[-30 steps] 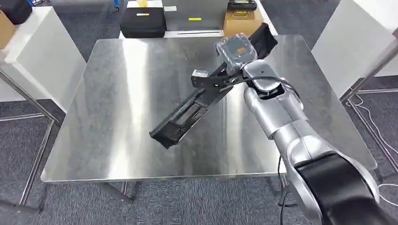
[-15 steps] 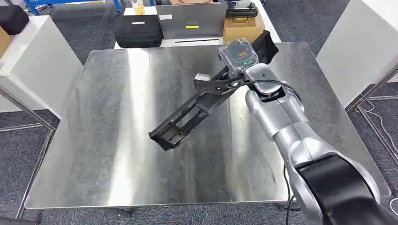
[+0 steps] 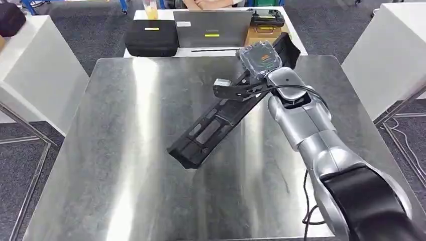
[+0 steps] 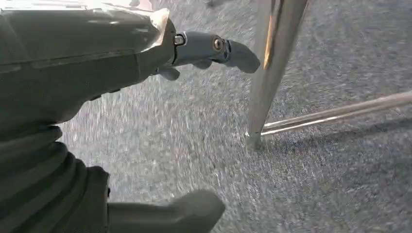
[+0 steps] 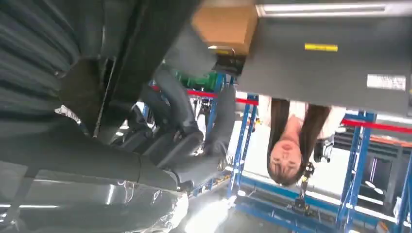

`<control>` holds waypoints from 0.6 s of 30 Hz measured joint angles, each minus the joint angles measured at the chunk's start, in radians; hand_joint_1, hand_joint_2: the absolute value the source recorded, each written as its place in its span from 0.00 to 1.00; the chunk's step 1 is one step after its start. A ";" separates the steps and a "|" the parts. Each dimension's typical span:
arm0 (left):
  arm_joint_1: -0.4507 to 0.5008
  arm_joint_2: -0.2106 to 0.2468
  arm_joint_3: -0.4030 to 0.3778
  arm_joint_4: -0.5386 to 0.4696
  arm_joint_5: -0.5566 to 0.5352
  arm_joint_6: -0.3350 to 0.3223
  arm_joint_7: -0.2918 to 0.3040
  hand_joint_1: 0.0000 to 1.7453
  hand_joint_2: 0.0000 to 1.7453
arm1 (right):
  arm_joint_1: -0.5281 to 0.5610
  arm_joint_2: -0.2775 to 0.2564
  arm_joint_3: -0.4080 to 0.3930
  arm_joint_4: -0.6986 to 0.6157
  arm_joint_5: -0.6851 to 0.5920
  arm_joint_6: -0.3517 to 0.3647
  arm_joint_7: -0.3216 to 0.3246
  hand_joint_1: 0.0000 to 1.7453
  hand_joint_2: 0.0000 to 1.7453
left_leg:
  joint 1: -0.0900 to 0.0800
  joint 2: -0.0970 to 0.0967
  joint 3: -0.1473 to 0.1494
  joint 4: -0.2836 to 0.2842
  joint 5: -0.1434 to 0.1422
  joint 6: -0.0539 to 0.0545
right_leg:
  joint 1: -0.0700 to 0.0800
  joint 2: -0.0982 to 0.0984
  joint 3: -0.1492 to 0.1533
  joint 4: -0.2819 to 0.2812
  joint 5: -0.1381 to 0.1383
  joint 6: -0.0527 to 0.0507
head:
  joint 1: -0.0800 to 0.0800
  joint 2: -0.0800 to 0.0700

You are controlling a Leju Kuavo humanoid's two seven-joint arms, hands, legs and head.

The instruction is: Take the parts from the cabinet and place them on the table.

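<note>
The steel surface spreads beneath and to the left of the right hand. Beyond the hand, past the surface's far edge, a second table carries a black case, a grey laptop and a cardboard box. White cabinets flank the surface on both sides. A person sits behind the laptop; the right wrist view shows this person beyond the hand.

The silver right arm reaches forward from the lower right, and its hand is over the far right part of the surface. The hand is open at the upper end of the long black part, which slopes down and leftward from the hand; whether its lower end touches the surface cannot be determined. The part covers a diagonal strip of the surface.

The left hand hangs over grey carpet near a chrome table leg, fingers apart and holding nothing.

The right hand's fingers are largely hidden by its cover in the head view.
</note>
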 joint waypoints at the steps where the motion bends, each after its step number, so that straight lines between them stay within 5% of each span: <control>1: -0.009 0.006 0.042 -0.011 0.034 -0.049 0.015 0.00 0.00 | -0.005 -0.011 0.002 -0.002 -0.003 -0.002 -0.001 0.00 0.00 | 0.005 0.000 0.025 -0.016 -0.009 0.018 | -0.002 -0.004 -0.110 0.204 -0.080 -0.010 | 0.002 0.000; 2: -0.007 0.006 0.068 -0.013 0.032 -0.068 0.007 0.00 0.00 | 0.009 -0.015 0.003 0.001 -0.007 -0.002 -0.001 0.00 0.00 | 0.004 -0.003 0.031 -0.014 -0.018 0.022 | -0.002 -0.004 -0.212 0.350 -0.105 -0.003 | 0.002 0.000; 3: -0.007 0.006 0.077 -0.013 0.032 -0.083 0.008 0.00 0.00 | 0.011 -0.016 0.004 0.002 -0.007 -0.002 -0.001 0.00 0.00 | 0.003 -0.007 0.033 -0.012 -0.022 0.022 | -0.002 -0.004 -0.219 0.335 -0.084 0.005 | 0.002 0.000; 6: -0.007 0.002 0.098 -0.013 0.021 -0.108 0.031 0.00 0.00 | 0.007 -0.018 0.005 0.002 -0.012 -0.003 -0.002 0.00 0.00 | 0.003 -0.013 0.038 0.007 -0.039 0.012 | -0.003 -0.006 -0.130 0.083 0.051 0.027 | 0.004 0.000; 7: -0.008 0.000 0.102 -0.013 0.014 -0.113 0.042 0.00 0.00 | 0.004 -0.018 0.005 0.002 -0.012 -0.003 -0.002 0.00 0.00 | -0.001 -0.015 0.035 0.016 -0.045 0.006 | -0.002 -0.005 -0.112 0.032 0.072 0.018 | 0.005 0.000; 9: -0.008 -0.001 0.107 -0.012 0.000 -0.133 0.064 0.00 0.00 | 0.004 -0.012 0.007 0.003 -0.013 -0.005 -0.002 0.00 0.00 | -0.003 -0.016 0.034 0.021 -0.053 -0.002 | -0.003 -0.006 -0.104 0.030 0.075 0.004 | 0.000 0.000; 11: -0.007 -0.003 0.111 -0.012 -0.008 -0.144 0.070 0.00 0.00 | 0.002 -0.013 0.008 0.003 -0.013 -0.006 0.000 0.00 0.00 | -0.002 -0.016 0.033 0.025 -0.056 0.012 | -0.002 -0.006 -0.101 0.028 0.078 0.002 | 0.002 0.000; 18: -0.008 -0.008 0.111 -0.010 -0.023 -0.152 0.078 0.00 0.00 | 0.001 -0.017 0.012 0.004 -0.015 -0.007 0.003 0.00 0.00 | 0.000 -0.014 0.038 0.017 -0.053 0.007 | 0.001 -0.004 -0.102 0.028 0.077 0.001 | 0.001 0.000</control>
